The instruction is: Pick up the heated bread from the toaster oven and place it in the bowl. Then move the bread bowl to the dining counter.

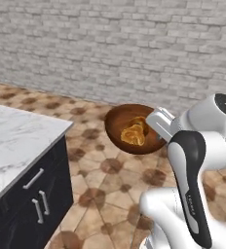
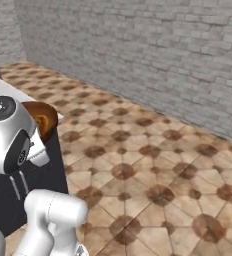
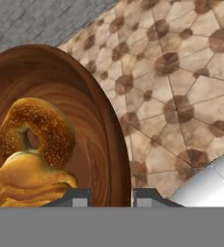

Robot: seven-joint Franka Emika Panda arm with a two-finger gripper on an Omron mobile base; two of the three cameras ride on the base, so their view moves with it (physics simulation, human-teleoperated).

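A white robot arm's claw (image 3: 111,197), pinched on the near rim, carries a glossy reddish-brown wooden bowl (image 1: 116,127) holding golden knotted bread (image 1: 134,133) above tiled floor (image 1: 110,189); rigid, likely slippery, tip-prone.

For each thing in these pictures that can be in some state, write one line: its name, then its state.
bowl: held in the air above the floor, tilted, bread inside.
bread: lying in the bowl.
gripper: shut on the bowl's rim.
cabinet drawers: closed.
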